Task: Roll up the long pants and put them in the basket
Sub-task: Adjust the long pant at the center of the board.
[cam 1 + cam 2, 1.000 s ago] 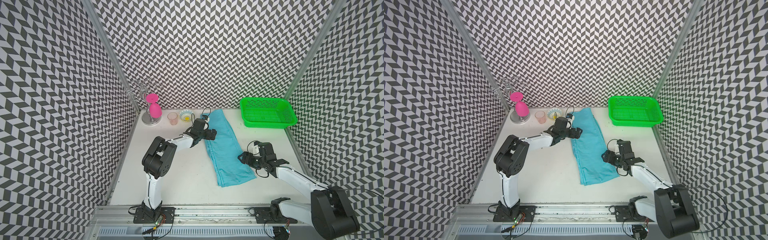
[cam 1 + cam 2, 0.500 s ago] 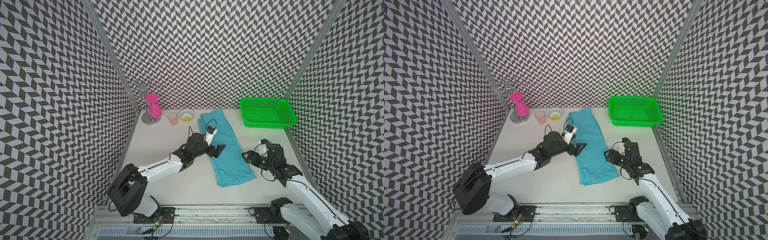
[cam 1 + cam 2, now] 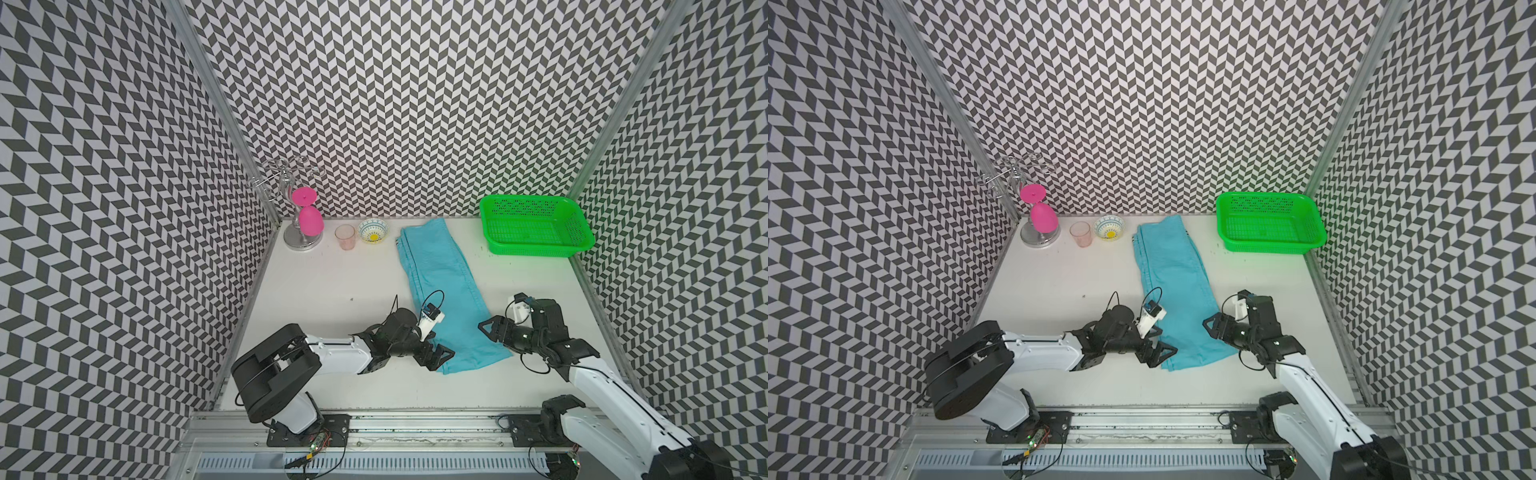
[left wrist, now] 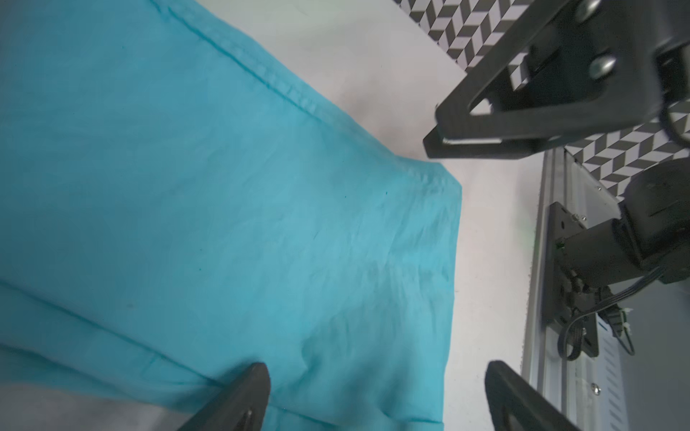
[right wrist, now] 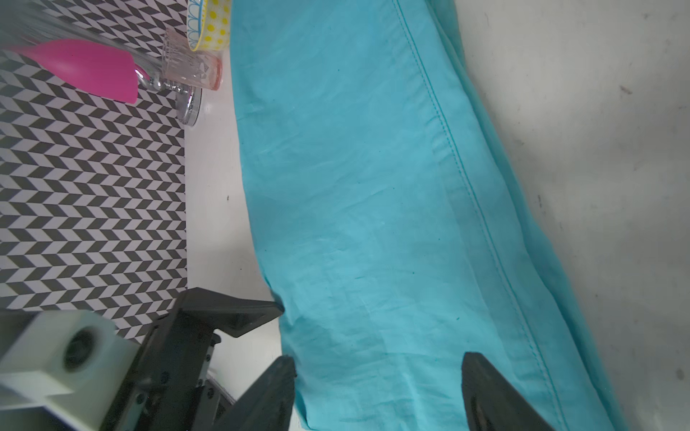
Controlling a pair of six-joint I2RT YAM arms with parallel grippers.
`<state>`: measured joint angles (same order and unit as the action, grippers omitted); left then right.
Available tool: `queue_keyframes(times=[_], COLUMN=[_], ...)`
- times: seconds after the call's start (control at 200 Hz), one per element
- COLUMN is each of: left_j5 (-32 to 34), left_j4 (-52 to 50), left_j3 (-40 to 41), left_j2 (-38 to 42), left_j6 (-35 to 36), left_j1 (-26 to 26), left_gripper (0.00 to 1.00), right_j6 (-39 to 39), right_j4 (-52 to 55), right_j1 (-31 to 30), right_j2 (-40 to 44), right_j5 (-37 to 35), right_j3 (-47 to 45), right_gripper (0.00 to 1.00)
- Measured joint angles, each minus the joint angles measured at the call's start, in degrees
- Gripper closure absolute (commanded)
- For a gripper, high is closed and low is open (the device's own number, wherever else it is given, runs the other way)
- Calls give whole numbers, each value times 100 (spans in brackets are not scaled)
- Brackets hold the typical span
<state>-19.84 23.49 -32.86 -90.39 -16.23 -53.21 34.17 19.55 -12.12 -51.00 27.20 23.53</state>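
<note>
The white table [image 3: 332,291] carries the pants [image 3: 440,286], which lie flat as one long turquoise strip from the back wall, beside the bowl [image 3: 373,231], down towards the front; nothing is rolled yet; the green basket [image 3: 536,248] sits well apart in the far corner on the robot's right; the left gripper [image 3: 439,358] stands at the strip's near corner with its jaws spread wide and empty, and the left wrist view shows its fingers [image 4: 254,395] straddling that corner; the right gripper [image 3: 492,332] is at the opposite edge, jaws apart though less widely, holding nothing, low over the cloth in the right wrist view; the likely trouble is an uneven start, since the two sit at different points along the strip, so a pinch from each could begin a skewed roll that cones or drifts; a pinch may catch only the top layer and leave the lower one behind; thin cloth may slip free; the grippers, close together, could knock each other; counted: one table, one pair of pants, one basket, two grippers, one metal stand [image 3: 301,243], one pink glass [image 3: 309,220], one bowl, one cup [image 3: 345,237].
</note>
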Motion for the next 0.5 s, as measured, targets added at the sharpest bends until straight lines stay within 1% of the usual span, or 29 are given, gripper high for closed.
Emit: queue_keyframes(times=[0.115,0.245,0.37,0.501], left_j5=[184,708,1480,2256], left_j4=[-85,-295,-520,-529], left_j3=[-7,-17,-31,39], left_j2=[-243,-258,-175,181], left_j6=[118,389,787,1287], left_j1=[-35,-247,-658,-1276], left_gripper=[7,5,0,0], right_j6=[-33,-63,-66,-70], right_j4=[24,79,85,83], right_j1=[0,0,0,0], right_j2=[-39,-72,-72,-72], right_j5=[101,181,234,245], right_j3=[11,22,20,22], right_gripper=[27,27,27,27])
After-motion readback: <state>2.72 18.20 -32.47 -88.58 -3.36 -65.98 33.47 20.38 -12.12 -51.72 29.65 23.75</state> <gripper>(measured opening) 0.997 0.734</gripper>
